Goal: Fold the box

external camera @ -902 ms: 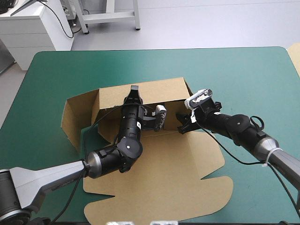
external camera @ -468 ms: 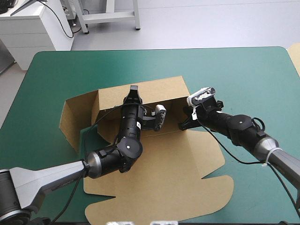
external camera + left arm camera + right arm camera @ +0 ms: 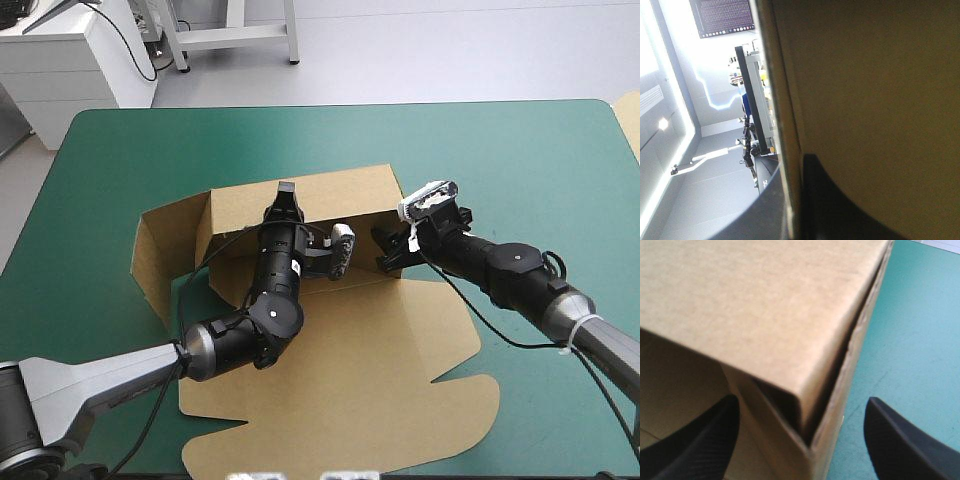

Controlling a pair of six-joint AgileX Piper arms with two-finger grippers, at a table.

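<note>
The brown box (image 3: pixel 350 360) lies mid-table with its back wall (image 3: pixel 345 192) raised, a side flap (image 3: pixel 150 250) standing at the left and the lid flat toward the near edge. My left gripper (image 3: pixel 285 192) is shut on the top edge of the back wall. In the left wrist view the board's edge (image 3: pixel 785 130) runs between the two black fingers (image 3: pixel 835 205). My right gripper (image 3: pixel 384 258) is open at the box's right corner. In the right wrist view that corner (image 3: pixel 805 440) sits between the spread fingers (image 3: pixel 700 437) of the right gripper (image 3: pixel 801 402).
The teal-green cover (image 3: pixel 500 160) surrounds the box, widest toward the far and right edges. A pale sheet edge (image 3: pixel 630 120) shows at the table's far right. The lid's rounded tab (image 3: pixel 470 395) reaches toward the near right.
My right gripper has shifted slightly toward the far side and in against the box's right corner. The left gripper has kept its hold on the back wall.
</note>
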